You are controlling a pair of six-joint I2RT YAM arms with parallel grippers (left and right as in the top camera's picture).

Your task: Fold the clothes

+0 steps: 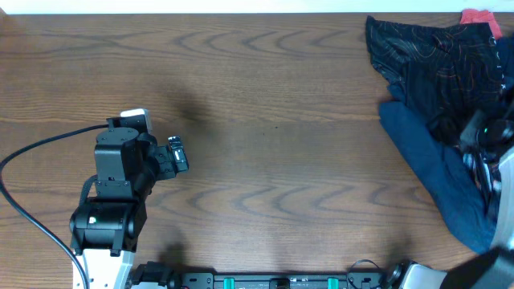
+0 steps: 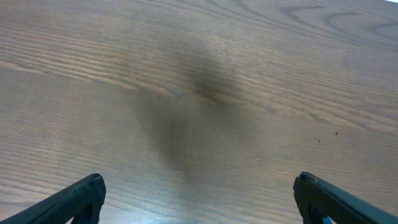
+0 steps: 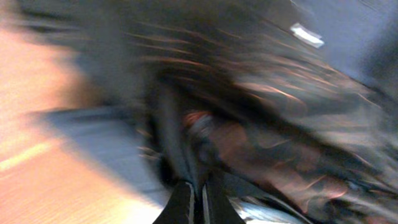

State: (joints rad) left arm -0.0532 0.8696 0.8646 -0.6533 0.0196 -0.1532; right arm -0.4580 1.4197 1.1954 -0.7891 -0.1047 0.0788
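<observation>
wood-grain table point(image 1: 265, 160) fills the frame; navy garment point(image 1: 430, 172) at right edge, small red cloth point(image 1: 480, 18) upper right.

Black left arm point(image 1: 119, 172), black left tool point(image 1: 179, 153), cable point(image 1: 76, 130)

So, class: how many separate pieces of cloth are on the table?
3. The black jersey is bunched at the far right. The navy garment lies against it, nearer the robot. The small red cloth peeks out at the far-right corner. Others may be hidden underneath.
</observation>
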